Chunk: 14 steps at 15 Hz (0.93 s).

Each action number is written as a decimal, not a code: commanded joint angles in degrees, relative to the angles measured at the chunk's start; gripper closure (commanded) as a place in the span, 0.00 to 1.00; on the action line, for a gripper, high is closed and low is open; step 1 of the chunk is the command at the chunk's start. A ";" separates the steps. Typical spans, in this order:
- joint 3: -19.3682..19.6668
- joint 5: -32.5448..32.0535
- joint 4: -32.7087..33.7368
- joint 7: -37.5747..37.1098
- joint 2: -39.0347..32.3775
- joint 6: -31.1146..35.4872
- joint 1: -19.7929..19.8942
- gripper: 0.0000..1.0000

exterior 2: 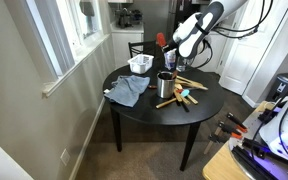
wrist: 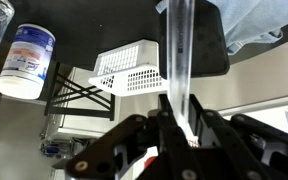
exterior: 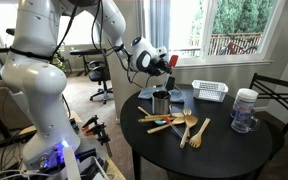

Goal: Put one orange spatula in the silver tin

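Observation:
My gripper hangs above the round black table, just over the silver tin, also seen in an exterior view. It is shut on a spatula: an orange-red end shows beside the jaws in both exterior views. In the wrist view its pale, translucent handle runs straight out from between the jaws. Whether the tip is inside the tin is hidden. Further utensils, wooden ones and a light blue spatula, lie on the table beside the tin.
A white slotted basket stands at the back of the table and shows in the wrist view. A blue-and-white jar with a pale lid stands near the rim. A blue cloth lies by the tin. A chair stands beside the table.

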<state>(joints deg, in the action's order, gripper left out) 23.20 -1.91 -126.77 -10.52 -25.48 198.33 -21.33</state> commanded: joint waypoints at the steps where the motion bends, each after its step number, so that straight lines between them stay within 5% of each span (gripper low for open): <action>1: -3.58 -0.55 0.72 -2.31 0.22 -0.03 3.27 0.90; 4: -6.40 -1.00 0.43 -3.10 -0.24 -0.08 6.14 0.84; 5: -7.11 -1.02 0.49 -2.93 -0.41 -0.14 7.03 0.54; 8: -13.39 4.03 0.51 1.99 -0.48 -0.19 13.00 0.41; 14: -18.18 4.22 0.95 1.76 -1.52 -0.36 19.80 0.04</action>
<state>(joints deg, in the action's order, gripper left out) 7.60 0.79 -126.18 -11.02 -26.68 198.16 -4.56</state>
